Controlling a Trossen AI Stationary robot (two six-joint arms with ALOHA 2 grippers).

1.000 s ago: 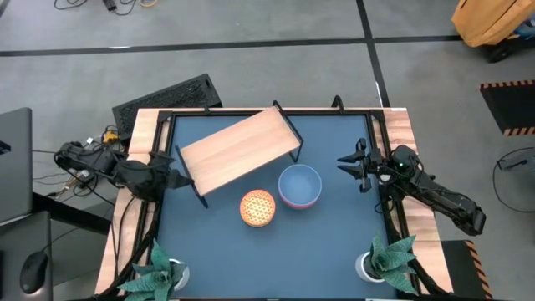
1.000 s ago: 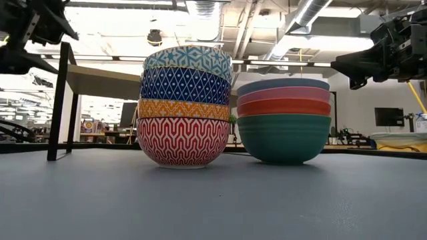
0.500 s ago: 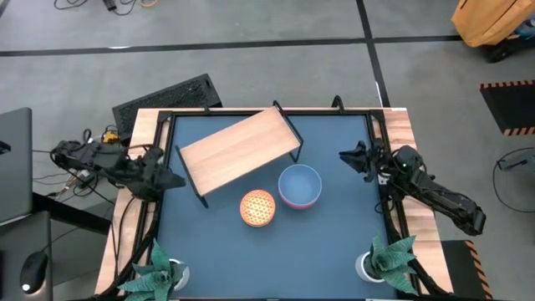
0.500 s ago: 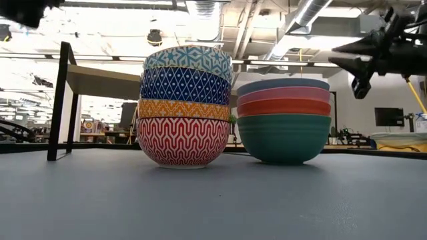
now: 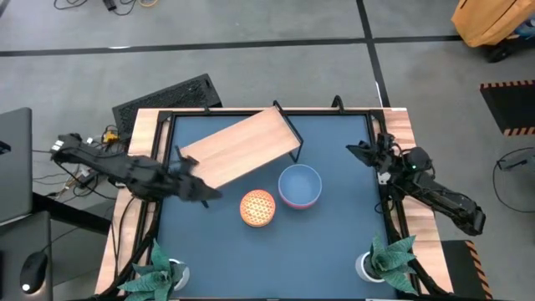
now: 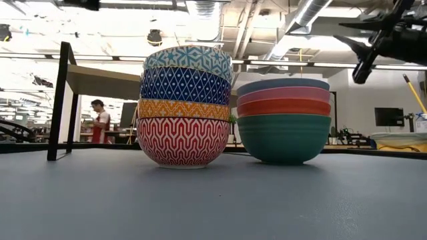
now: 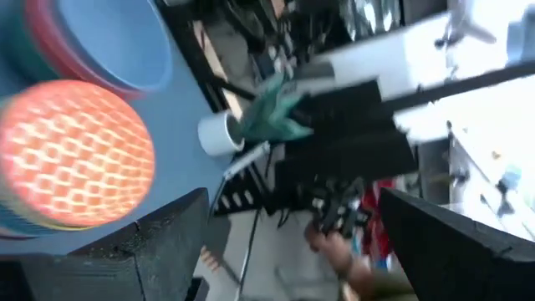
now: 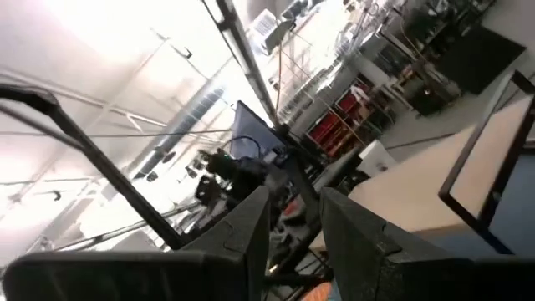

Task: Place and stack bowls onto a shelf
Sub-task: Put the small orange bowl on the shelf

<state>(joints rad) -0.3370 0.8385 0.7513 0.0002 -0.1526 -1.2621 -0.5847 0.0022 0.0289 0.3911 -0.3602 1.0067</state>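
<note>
Two stacks of bowls stand on the blue tabletop. The patterned stack point(image 6: 185, 107) has an orange lattice bowl point(image 5: 257, 207) on top. The plain stack point(image 6: 283, 120) has a light blue bowl point(image 5: 299, 185) on top. The wooden shelf point(image 5: 238, 149) stands on its black legs just beyond them, slanted. My left gripper point(image 5: 205, 191) is open and level above the table, left of the orange bowl point(image 7: 75, 155), by the shelf's near-left leg. My right gripper point(image 5: 359, 150) is part open and raised at the table's right edge, touching nothing.
Potted plants stand at the near-left corner point(image 5: 155, 267) and the near-right corner point(image 5: 389, 259). A black frame point(image 5: 267, 113) rims the table. A person point(image 6: 100, 120) stands far off in the room behind.
My left gripper has swung out from the table's left edge toward the patterned stack, rising and tipping up until level; it stays open. My right gripper has rolled about its own axis and tipped upward a little at the right edge. The bowls and the shelf have kept still.
</note>
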